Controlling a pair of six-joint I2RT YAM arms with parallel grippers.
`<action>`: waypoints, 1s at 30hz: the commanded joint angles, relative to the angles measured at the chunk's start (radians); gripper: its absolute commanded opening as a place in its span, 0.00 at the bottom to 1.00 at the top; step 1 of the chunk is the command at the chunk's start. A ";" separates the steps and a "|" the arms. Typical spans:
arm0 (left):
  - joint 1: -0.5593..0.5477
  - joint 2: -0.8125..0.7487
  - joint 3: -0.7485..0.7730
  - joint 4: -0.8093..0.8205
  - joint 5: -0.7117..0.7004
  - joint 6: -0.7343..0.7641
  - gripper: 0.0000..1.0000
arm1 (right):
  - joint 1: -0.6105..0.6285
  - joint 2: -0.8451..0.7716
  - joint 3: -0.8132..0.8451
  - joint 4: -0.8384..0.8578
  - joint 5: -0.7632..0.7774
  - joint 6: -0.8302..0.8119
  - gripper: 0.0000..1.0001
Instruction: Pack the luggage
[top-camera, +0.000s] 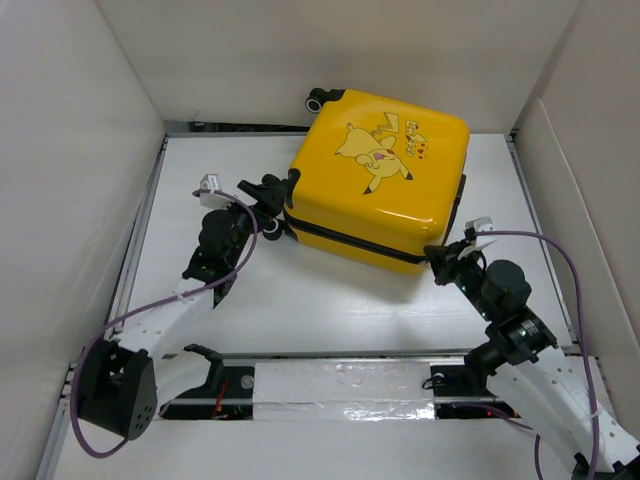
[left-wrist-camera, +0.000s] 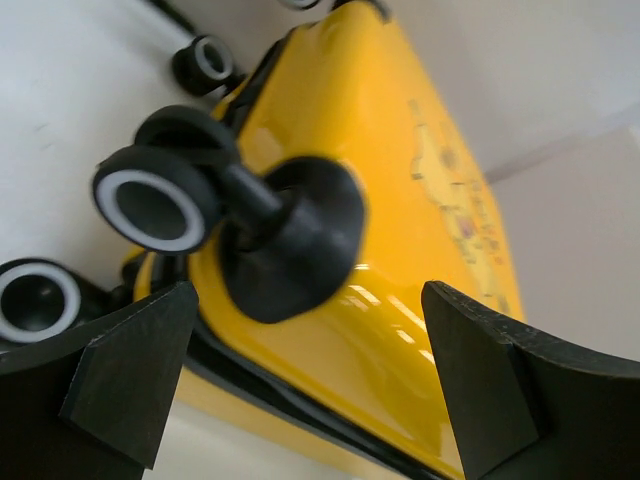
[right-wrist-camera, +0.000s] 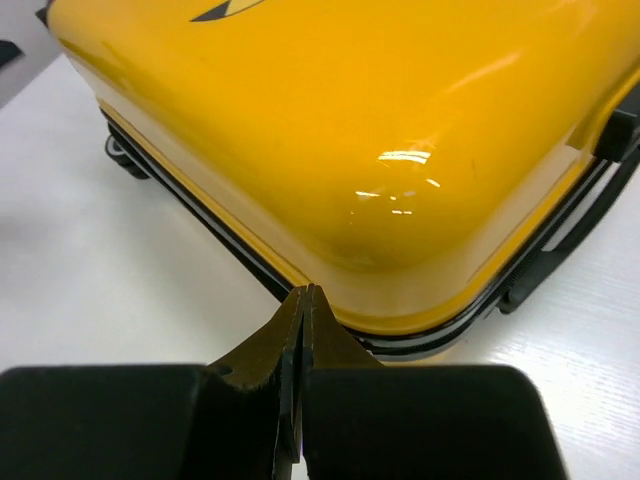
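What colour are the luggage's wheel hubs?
White rings on black wheels, clearest in the left wrist view.

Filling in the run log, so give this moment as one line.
luggage: closed, Pikachu face up | left pincer: open, facing wheel | right pincer: shut, tips at zipper band

The yellow luggage (top-camera: 385, 175) lies closed on the white table (top-camera: 320, 310), Pikachu face up. The left gripper (top-camera: 270, 203) sits at its left corner, the right gripper (top-camera: 440, 260) at its near right corner, perhaps touching it.
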 joint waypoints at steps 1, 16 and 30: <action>0.018 0.048 0.042 -0.020 0.005 0.024 0.95 | -0.008 0.006 -0.015 0.062 -0.074 0.017 0.00; 0.099 0.359 0.207 0.098 0.083 -0.011 0.95 | -0.008 -0.020 -0.071 -0.015 -0.081 0.085 0.43; 0.099 0.493 0.286 0.181 0.120 -0.053 0.87 | -0.008 -0.060 -0.091 -0.125 0.033 0.186 0.55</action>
